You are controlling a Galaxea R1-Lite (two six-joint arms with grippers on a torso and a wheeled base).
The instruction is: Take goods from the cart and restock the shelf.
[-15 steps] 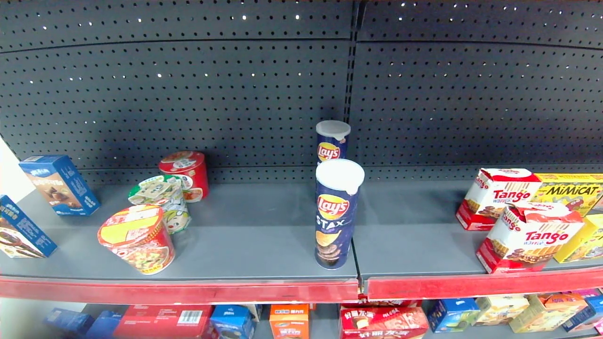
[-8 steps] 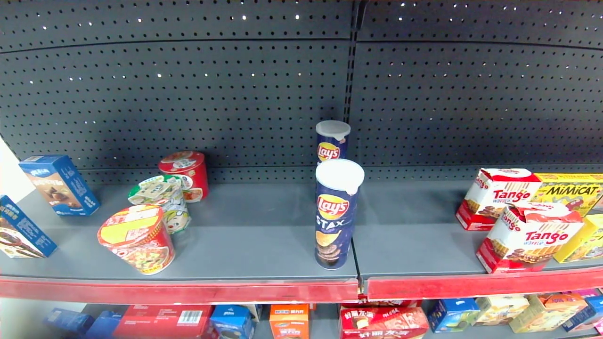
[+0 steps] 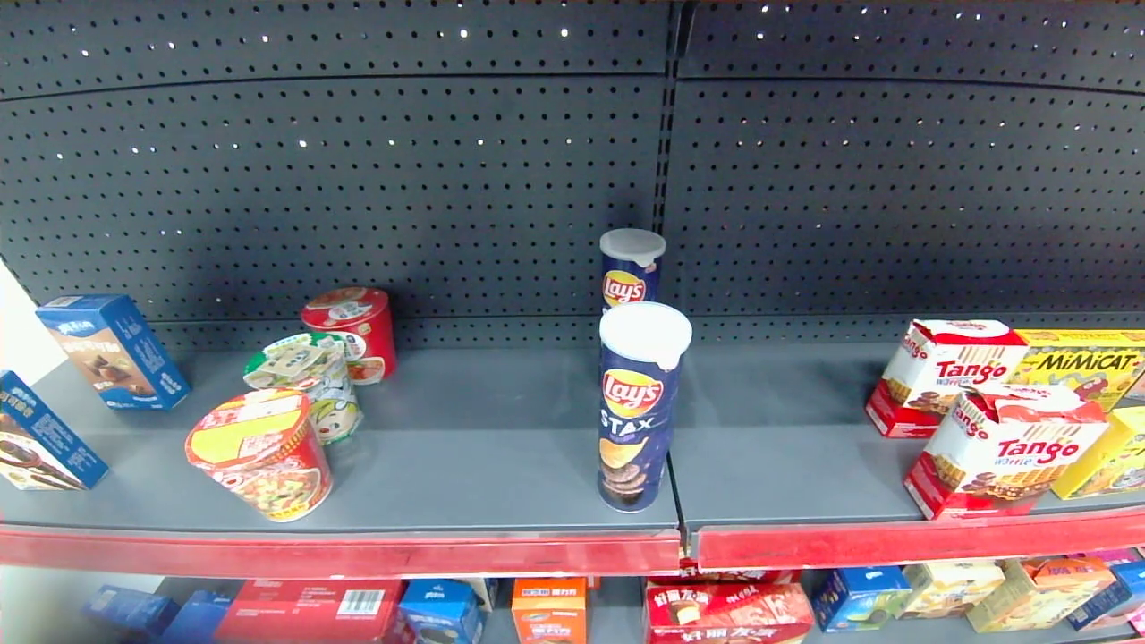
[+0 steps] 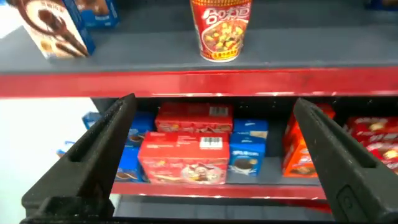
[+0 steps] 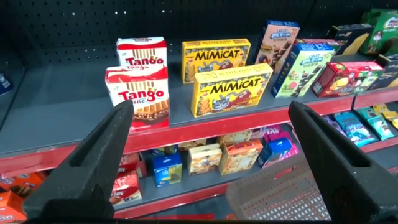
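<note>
Dark grey metal shelf deck point(image 3: 483, 447) under hole-dotted grey pegboard point(image 3: 358, 179), red plastic front strip point(image 3: 358, 553); navy cardboard crisp tube point(image 3: 640, 407), white lid; red-and-yellow paper noodle cup point(image 3: 259, 456); red-and-white wafer carton point(image 3: 1006, 456); yellow cardboard box point(image 5: 231, 89), cartoon-cat print; blue biscuit box point(image 3: 112, 351), brown picture.

A dark grey pegboard back point(image 3: 358, 179) rises behind the shelf point(image 3: 465, 447), in two panels that meet at a slotted upright point(image 3: 666, 134). Small points of light shine through some of the holes. The shelf is a flat grey metal deck in two sections, joined at a seam below the upright. A glossy red strip point(image 3: 358, 553) runs along its front edge. A lower deck point(image 3: 617, 617) sits beneath it. At the left end a plain white surface point(image 3: 11, 331) shows past the pegboard.
</note>
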